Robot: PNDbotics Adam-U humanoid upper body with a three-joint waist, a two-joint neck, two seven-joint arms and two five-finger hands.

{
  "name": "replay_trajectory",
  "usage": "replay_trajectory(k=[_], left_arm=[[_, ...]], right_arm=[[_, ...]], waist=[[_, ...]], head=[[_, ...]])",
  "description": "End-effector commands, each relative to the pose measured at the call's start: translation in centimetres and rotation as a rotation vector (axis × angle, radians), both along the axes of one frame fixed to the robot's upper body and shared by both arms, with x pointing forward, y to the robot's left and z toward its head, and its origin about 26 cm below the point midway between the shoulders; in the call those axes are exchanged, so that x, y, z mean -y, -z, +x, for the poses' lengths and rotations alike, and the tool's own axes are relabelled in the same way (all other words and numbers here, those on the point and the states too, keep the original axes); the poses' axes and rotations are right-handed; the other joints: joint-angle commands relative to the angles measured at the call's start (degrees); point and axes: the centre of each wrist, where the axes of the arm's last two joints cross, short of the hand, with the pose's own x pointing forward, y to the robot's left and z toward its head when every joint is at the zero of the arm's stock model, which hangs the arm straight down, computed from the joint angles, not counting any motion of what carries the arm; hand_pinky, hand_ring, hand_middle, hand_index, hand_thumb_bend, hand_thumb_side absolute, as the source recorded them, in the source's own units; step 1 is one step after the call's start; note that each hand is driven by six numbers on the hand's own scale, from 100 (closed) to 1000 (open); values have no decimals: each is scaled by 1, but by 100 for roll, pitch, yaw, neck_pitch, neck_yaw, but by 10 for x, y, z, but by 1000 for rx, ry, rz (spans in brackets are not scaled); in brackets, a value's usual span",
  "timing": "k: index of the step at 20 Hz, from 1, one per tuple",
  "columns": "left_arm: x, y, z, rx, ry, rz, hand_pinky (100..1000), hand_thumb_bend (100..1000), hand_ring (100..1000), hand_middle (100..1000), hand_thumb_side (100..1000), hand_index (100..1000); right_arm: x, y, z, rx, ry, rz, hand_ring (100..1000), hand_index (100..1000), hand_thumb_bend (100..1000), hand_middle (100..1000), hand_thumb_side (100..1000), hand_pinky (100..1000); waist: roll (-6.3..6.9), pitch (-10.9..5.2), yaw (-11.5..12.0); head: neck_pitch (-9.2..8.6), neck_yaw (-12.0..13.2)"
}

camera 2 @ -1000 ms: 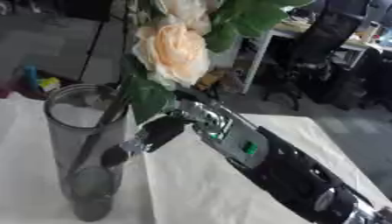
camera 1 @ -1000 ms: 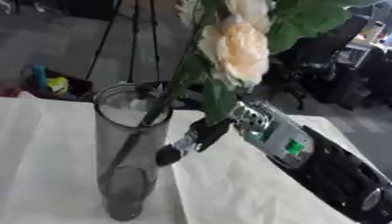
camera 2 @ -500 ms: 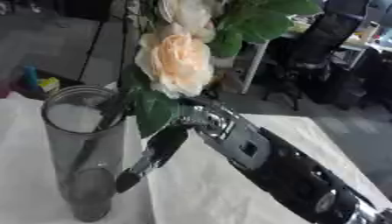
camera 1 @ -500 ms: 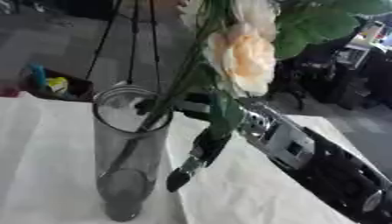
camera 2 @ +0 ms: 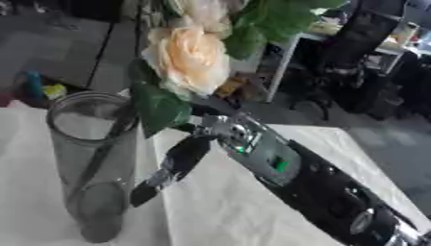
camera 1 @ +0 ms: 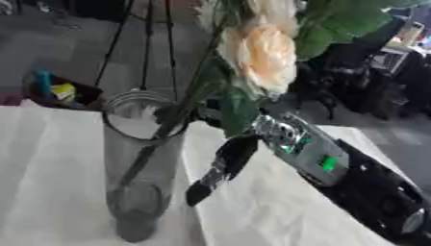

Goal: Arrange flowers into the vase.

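A tall clear glass vase [camera 1: 137, 192] stands on the white table at the left. A peach rose [camera 1: 259, 54] with green leaves [camera 2: 160, 108] leans to the right above it. Its stem [camera 1: 156, 149] runs down into the vase and rests against the rim. A second pale bloom [camera 2: 195, 9] shows at the top edge. My right hand [camera 1: 221, 166] hangs just right of the vase, open, with its fingers straight and pointing mostly sideways toward the vase. The forearm [camera 2: 278, 166] comes in from the lower right, under the rose. No left hand shows in either view.
A white cloth [camera 1: 278, 211] covers the table, and its far edge runs behind the vase. Beyond it are black tripod legs [camera 1: 143, 43], a small blue and yellow thing [camera 1: 49, 86] on the floor, and office chairs [camera 2: 362, 53] at a desk.
My right hand, already open by the vase a second ago, has dropped slightly. The rose stays in the vase.
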Motion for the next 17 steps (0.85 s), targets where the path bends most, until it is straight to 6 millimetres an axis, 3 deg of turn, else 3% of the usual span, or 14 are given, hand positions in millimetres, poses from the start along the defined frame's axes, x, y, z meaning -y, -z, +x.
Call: replay_trajectory(k=[1,13,17], left_arm=[[-3,-5,-2,24,-11,-12,563,100,560,814,1000,898],[-10,-2,-2,17,-54,-29,563,100,561,815,1000,898],[-15,1,-2,12,-83,-37,563,100,562,814,1000,898]], right_arm=[[9,-8,-2,29,40,-9,1000,1000,1000,897,541,936],[28,1,-5,22,110,15,1000,1000,1000,893,541,934],[40,6,-8,19,160,20,1000,1000,1000,891,541,933]], waist=[[139,-265,-37],[306,-385,-216],[415,-497,-407]], head=[[62,62],[181,186],[270,378]])
